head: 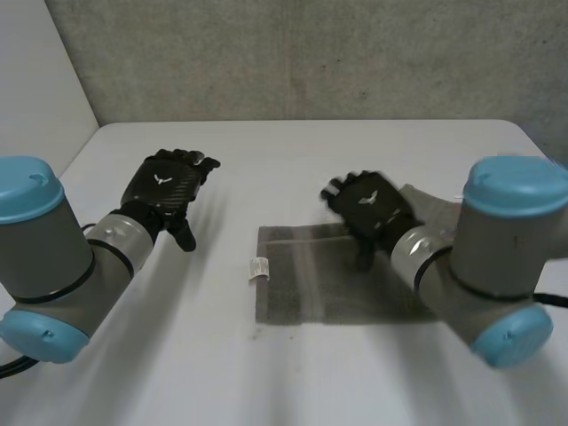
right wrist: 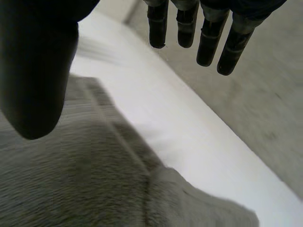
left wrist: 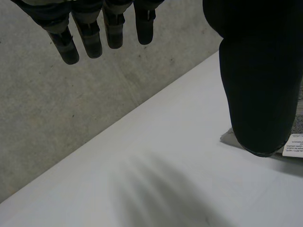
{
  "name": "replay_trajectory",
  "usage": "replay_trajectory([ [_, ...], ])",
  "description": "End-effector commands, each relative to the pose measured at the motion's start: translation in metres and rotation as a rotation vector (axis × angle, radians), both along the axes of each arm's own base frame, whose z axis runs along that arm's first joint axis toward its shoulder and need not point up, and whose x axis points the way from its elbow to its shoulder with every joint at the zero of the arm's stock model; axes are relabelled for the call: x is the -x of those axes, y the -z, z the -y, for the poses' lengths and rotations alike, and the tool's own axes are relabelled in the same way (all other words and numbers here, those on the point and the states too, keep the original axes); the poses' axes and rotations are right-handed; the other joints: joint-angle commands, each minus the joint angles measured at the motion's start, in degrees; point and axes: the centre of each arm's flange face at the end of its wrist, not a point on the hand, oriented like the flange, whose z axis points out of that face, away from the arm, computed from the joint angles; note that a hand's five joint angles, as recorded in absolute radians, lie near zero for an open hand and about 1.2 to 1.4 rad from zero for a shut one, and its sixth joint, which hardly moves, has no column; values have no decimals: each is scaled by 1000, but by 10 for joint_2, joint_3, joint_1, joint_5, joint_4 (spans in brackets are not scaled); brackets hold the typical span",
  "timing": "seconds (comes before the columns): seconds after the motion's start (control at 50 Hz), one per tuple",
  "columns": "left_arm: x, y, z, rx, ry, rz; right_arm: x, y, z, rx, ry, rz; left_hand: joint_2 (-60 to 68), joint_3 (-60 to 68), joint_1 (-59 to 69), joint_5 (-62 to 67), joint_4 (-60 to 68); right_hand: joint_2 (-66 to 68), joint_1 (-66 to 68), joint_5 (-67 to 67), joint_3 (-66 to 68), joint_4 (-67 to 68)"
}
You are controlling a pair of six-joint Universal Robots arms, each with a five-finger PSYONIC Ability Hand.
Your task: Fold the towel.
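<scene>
Lying on the white table [head: 293, 160]: one grey towel [head: 302, 284]; right hand [head: 368, 206] above it, left hand [head: 164, 186] aside, both released.

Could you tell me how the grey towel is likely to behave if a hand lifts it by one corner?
The grey fuzzy towel would probably sag and drape rather than hold its shape: it lies limp on the white table, with one part humped up softly. Its nappy surface should grip well rather than slip. It looks thin, so it is likely light.
</scene>
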Motion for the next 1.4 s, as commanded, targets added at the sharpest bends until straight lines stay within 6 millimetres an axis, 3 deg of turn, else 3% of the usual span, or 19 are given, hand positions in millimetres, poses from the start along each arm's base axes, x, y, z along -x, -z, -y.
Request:
replay_trajectory([
  [0.02, 1, 4, -1, -1, 5, 2, 3, 15, 46, -180, 122, 152, 7, 5, 2, -13, 5, 21, 27, 27, 23, 16],
  [0.14, 2, 7, -2, -9, 6, 4, 0, 33, 69, -230, 154, 138, 7, 5, 2, -13, 5, 125, 131, 131, 127, 120],
  [0.36, 3, 10, -4, -21, 11, 8, -1, 60, 93, -186, 246, 78, 7, 5, 2, -13, 5, 221, 227, 227, 223, 216],
  [0.64, 2, 12, -5, -23, 13, 12, 7, 61, 90, -175, 246, 20, 7, 5, 2, -13, 5, 268, 274, 275, 270, 263],
  [0.68, 2, 12, -5, -23, 13, 12, 10, 59, 90, -174, 245, 22, 7, 5, 2, -13, 5, 407, 413, 413, 409, 402],
  [0.7, 2, 12, -5, -23, 13, 12, 10, 59, 90, -174, 245, 22, 7, 5, 2, -13, 5, 408, 414, 414, 410, 403],
  [0.74, 3, 12, -5, -23, 14, 12, 10, 59, 90, -175, 243, 20, 7, 5, 2, -13, 5, 656, 663, 663, 658, 651],
  [0.86, 2, 12, -6, -24, 13, 15, 9, 47, 89, -149, 237, 33, 7, 5, 2, -13, 5, 658, 664, 664, 660, 653],
  [0.96, 2, 11, -6, -23, 13, 14, -5, 9, 64, -98, 123, 81, 7, 5, 2, -13, 5, 658, 664, 664, 660, 653],
  [1.02, 2, 9, -6, -17, 11, 12, -11, 1, 53, -89, 75, 91, 5, 4, 0, -14, 3, 658, 664, 664, 660, 653],
  [1.06, 1, 9, -6, -16, 11, 11, -29, -7, 22, -78, -30, 101, 5, 4, 0, -14, 3, 658, 664, 664, 660, 653],
  [1.08, 1, 8, -6, -16, 10, 11, -29, -7, 22, -78, -31, 101, 5, 4, 0, -14, 3, 658, 664, 664, 660, 653],
  [1.14, 1, 8, -6, -15, 8, 10, -49, -3, -23, -57, -156, 71, 5, 4, 0, -14, 3, 658, 664, 664, 660, 653],
  [1.2, 1, 8, -6, -15, 8, 9, -53, 2, -34, -54, -184, 50, 5, 4, 0, -14, 3, 658, 664, 664, 660, 653],
  [1.24, 1, 8, -6, -16, 8, 8, -59, 13, -54, -54, -235, 8, 5, 4, 0, -14, 3, 658, 664, 664, 660, 653],
  [1.4, 1, 10, -8, -22, 11, 12, -59, 34, -84, -104, -321, -45, 4, 3, 0, -15, 3, 658, 664, 664, 660, 653],
])
